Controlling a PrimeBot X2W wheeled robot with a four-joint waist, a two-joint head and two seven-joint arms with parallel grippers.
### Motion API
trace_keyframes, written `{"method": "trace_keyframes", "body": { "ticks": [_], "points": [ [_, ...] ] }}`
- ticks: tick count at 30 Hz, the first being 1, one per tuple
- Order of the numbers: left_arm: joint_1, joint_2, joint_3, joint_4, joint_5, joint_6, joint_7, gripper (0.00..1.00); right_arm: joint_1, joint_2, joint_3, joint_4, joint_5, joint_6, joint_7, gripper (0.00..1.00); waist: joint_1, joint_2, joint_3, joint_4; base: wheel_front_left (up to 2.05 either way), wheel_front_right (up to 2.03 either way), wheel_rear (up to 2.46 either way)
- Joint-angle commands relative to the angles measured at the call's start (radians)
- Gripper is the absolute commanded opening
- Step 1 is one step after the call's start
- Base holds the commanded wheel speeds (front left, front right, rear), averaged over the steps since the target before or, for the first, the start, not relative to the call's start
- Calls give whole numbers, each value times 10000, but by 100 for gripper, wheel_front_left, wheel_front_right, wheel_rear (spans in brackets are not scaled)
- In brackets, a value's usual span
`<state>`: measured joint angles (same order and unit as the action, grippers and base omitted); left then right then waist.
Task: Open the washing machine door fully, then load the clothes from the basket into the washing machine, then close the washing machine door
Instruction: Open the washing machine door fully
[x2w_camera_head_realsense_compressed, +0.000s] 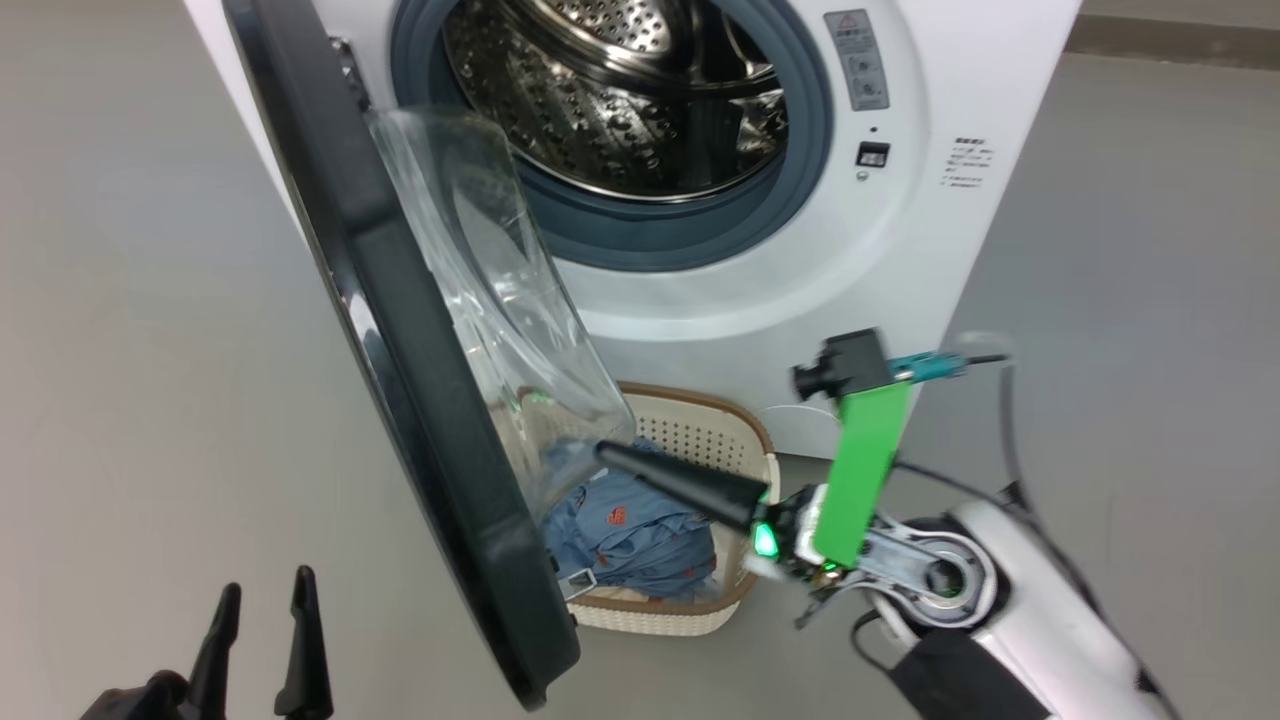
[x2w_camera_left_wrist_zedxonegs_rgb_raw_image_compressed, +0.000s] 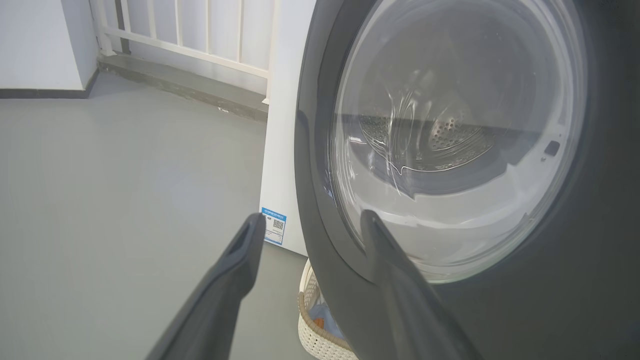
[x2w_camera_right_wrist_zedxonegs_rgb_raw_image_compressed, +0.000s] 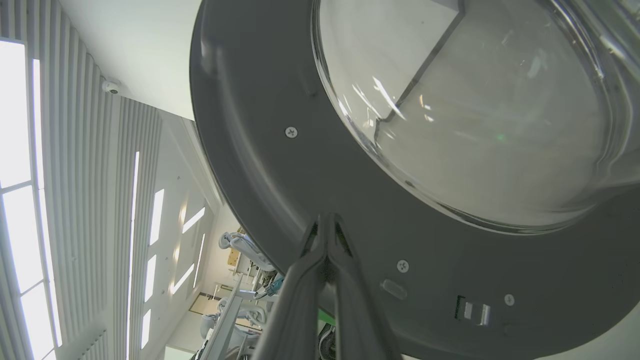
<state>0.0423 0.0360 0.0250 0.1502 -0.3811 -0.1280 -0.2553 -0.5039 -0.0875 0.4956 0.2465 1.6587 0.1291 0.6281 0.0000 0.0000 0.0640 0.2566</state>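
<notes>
The white washing machine shows its steel drum. Its black door stands partly open and edge-on, the clear glass bowl bulging toward the drum. The cream basket sits on the floor below the opening, holding blue printed clothes. Over the basket, my right gripper is shut and empty. In the right wrist view the right gripper has its tips at the door's grey inner ring, below the bowl. My left gripper is open at the lower left, outside the door, facing the door's outer face.
Grey floor spreads to the left and right of the machine. A white railing and a wall stand beyond the washer. A blue label sticker is on the machine's side. The basket's corner shows under the door.
</notes>
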Motion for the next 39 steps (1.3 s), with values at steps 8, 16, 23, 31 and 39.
{"method": "trace_keyframes", "body": {
  "ticks": [8, 16, 23, 31, 39],
  "points": [
    [57, 143, 679, -238, 232, -25, -65, 100, 744, -1107, -136, -2163, -1934, 16, -1579, 44, 0, 0, -277, -492, 0, 0, 0],
    [148, 143, 773, -274, 259, -25, -65, 100, 1091, -2360, 453, -2915, -2847, 16, -3584, 100, 0, 0, -367, -831, 0, 0, 0],
    [190, 143, 821, -297, 295, -26, -65, 100, 1069, -3940, 1457, -2573, -4501, 16, -6550, 100, 0, 0, -409, -1033, 0, 0, 0],
    [328, 143, 998, -335, 323, -26, -65, 100, 1286, -4915, 2154, -1496, -5911, 16, -8846, 100, 0, 0, -486, -1271, 0, 0, 0],
    [436, 143, 1171, -386, 330, -26, -65, 100, 3109, -4221, -646, -1541, -8312, 16, -8895, 100, 0, 0, -479, -1573, 0, 0, 0]
  ]
}}
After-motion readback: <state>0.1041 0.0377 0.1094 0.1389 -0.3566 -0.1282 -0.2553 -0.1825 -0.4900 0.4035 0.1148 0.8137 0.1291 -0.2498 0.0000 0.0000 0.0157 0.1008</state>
